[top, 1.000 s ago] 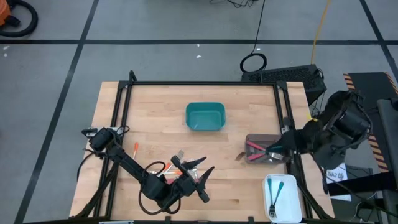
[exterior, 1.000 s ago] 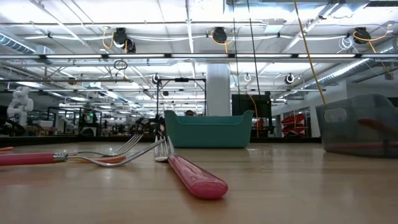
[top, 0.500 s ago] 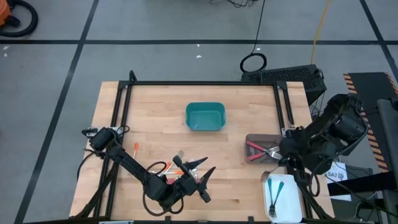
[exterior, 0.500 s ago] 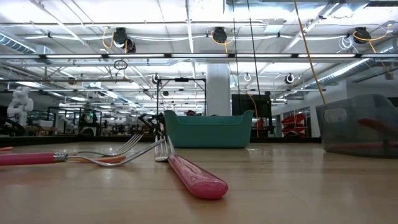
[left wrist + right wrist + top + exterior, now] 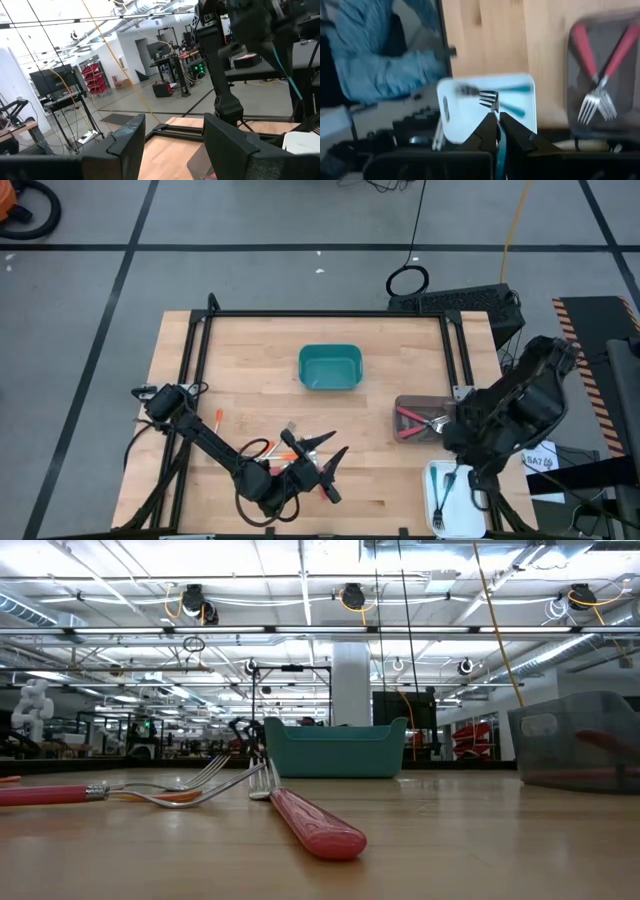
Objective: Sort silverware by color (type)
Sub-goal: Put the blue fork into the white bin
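Observation:
Several forks with red and orange handles [image 5: 283, 444] lie flat on the table near its front left; in the low view a red-handled fork [image 5: 312, 825] lies closest. My left gripper [image 5: 324, 454] hovers above them, open, with nothing between its fingers [image 5: 127, 145]. My right gripper [image 5: 496, 120] is above the white tray [image 5: 466, 502] at the front right, shut on a teal-handled fork [image 5: 490, 99]. Two more teal forks [image 5: 519, 90] lie in that tray. Red forks [image 5: 612, 50] lie in the grey bin [image 5: 408, 406]. My right gripper pinches the teal fork between its two fingertips, just behind the tines. The tines [image 5: 486, 97] stick out past the fingertips, and the teal handle [image 5: 499, 144] runs back between the fingers. The fingers slant steeply down from above. The fork is lifted clear over the white tray.
A teal bin [image 5: 330, 367] stands at the table's middle back. One orange fork [image 5: 217, 420] lies apart at the left. A black frame rail [image 5: 320, 314] runs round the table. A person in blue sleeves [image 5: 385, 65] stands beyond the table's right front corner.
My right gripper has carried the teal fork from above the grey bin toward the table's near edge, sunk a little, and tipped from nearly level to pointing steeply down over the white tray. It has stayed shut on the fork.

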`<state>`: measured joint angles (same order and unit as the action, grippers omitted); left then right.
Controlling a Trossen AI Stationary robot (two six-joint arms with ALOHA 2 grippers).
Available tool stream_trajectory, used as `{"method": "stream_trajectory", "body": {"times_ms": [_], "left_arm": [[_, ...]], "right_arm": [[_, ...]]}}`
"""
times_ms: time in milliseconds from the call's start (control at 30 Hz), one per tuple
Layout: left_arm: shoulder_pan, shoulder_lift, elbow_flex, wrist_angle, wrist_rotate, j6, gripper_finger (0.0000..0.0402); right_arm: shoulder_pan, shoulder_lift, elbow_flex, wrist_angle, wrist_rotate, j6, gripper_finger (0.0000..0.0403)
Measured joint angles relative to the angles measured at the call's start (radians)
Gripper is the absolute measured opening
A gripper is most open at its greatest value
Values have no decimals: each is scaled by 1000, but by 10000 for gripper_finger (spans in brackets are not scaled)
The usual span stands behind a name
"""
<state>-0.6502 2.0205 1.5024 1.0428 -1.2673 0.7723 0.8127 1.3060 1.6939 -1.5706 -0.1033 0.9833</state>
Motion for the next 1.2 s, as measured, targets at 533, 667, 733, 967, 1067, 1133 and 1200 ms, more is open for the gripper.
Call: {"method": "stream_trajectory", "body": {"times_ms": [533, 667, 733, 967, 1067, 1133, 1200], "left_arm": [[-1, 0, 0, -47, 0, -31, 195], [0, 0, 0, -47, 1, -42, 195], [0, 0, 0, -47, 1, -43, 195], [0, 0, 0, -48, 1, -46, 195], [0, 0, 0, -47, 1, -46, 195], [0, 0, 0, -48, 1, -46, 195], [0, 0, 0, -48, 1, -47, 195]], "right_arm": [[36, -1, -246, 129, -50, -1, 4], [60, 0, -277, 159, -25, 0, 4], [70, -1, -297, 168, -22, 0, 4], [107, -1, -377, 264, -2, -1, 4], [123, -1, -393, 298, -1, 0, 4], [133, -1, -400, 319, 3, 2, 4], [143, -1, -407, 345, 5, 1, 6]]}}
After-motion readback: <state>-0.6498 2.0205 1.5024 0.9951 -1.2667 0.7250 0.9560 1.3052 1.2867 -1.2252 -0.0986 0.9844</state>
